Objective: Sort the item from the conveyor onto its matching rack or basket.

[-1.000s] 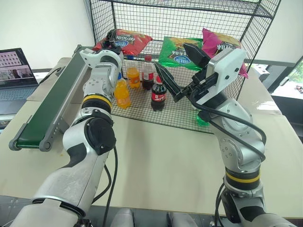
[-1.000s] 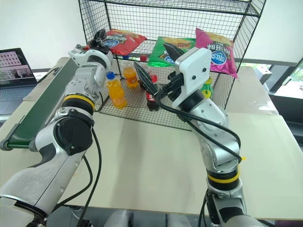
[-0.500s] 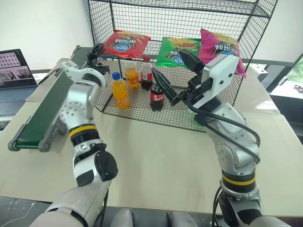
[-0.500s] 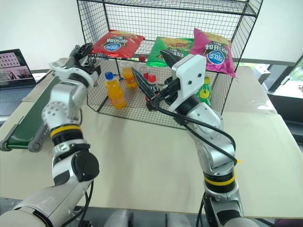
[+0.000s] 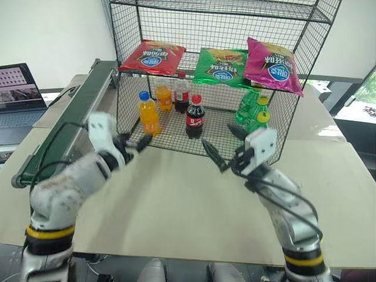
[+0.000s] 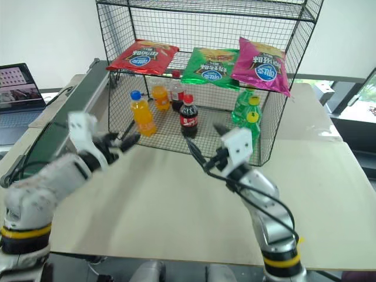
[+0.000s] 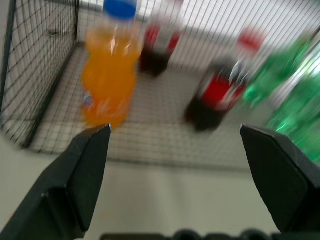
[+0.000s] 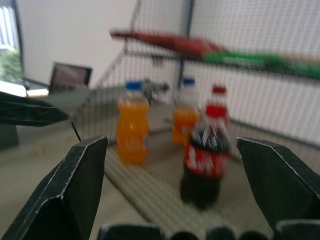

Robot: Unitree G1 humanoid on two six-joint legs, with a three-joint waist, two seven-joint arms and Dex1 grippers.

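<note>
Wire rack (image 5: 305,41) at far centre of table (image 5: 194,200). On rack's upper shelf, left to right: chip bag (image 5: 152,56), second snack bag (image 5: 221,63), third snack bag (image 5: 272,66). On lower shelf: juice bottles (image 5: 148,113) left, cola bottles (image 5: 194,116) centre, soda bottles (image 5: 254,111) right. Conveyor (image 5: 70,126) left of rack, running near to far. Laptop (image 5: 20,87) far left. Left gripper (image 5: 136,141) and right gripper (image 5: 228,147) over table, near side of rack.

silver-grey arms with yellow-and-black wrist bands, black cables looping along them, white housings, black pointed fingers (image 5: 212,155) on each gripper.
</note>
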